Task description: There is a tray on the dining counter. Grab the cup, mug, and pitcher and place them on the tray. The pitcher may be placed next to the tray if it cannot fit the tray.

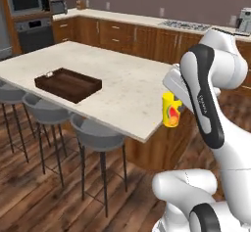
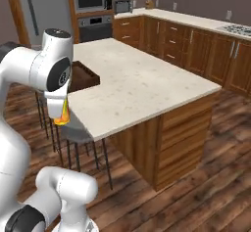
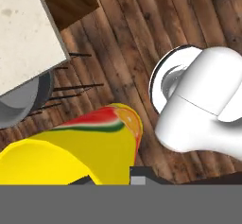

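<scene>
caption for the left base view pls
Gripper carries the yellow cup off the dining counter's corner; empty tray waits.

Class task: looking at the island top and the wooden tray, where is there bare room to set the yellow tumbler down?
The tray is bare inside. The dining counter lies open between the tray and its far and right edges. It is tight only along the stool-side edge. The claw carries the cup off the near corner.

We can read no words or numbers anywhere. The faint dark lettering on the robot arm's black link (image 1: 203,104), right of centre in the left base view, is too blurred for us to read.
</scene>
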